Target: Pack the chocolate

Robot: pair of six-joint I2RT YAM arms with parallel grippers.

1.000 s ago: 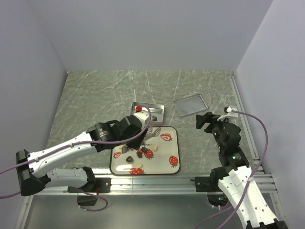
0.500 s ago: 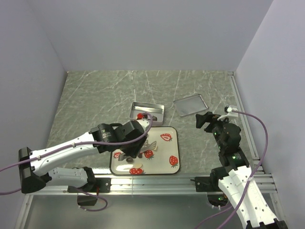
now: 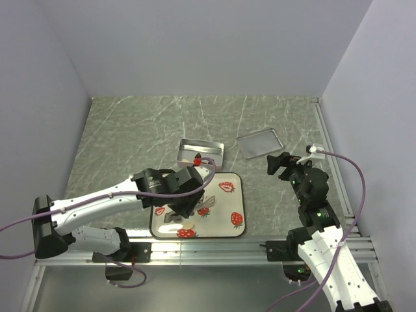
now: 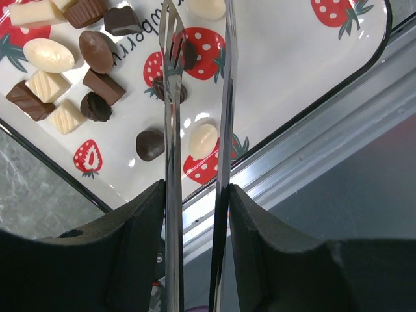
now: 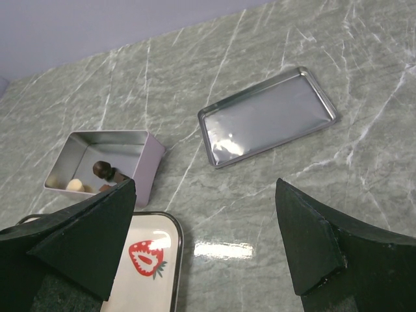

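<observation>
While most of the chocolate [image 4: 71, 71] lies on the strawberry-print tray [image 4: 305, 71], a few pieces sit in the metal tin [image 5: 84, 153]. Over the tray, the left gripper [image 4: 198, 39] holds slim tongs [image 4: 224, 130] half-squeezed, nothing between their tips; best to straddle one piece squarely before pinching. Beside the lid [image 5: 270, 117], the right gripper [image 5: 205, 244] gapes empty.

Green marbled table [image 3: 130, 130], open metal tin [image 3: 201, 153] near centre, its flat lid [image 3: 260, 142] lying apart at about 2 o'clock (shiny side up), strawberry-print tray [image 3: 224, 201] at 6 o'clock, aluminium rail [image 3: 214, 247] along near edge.
</observation>
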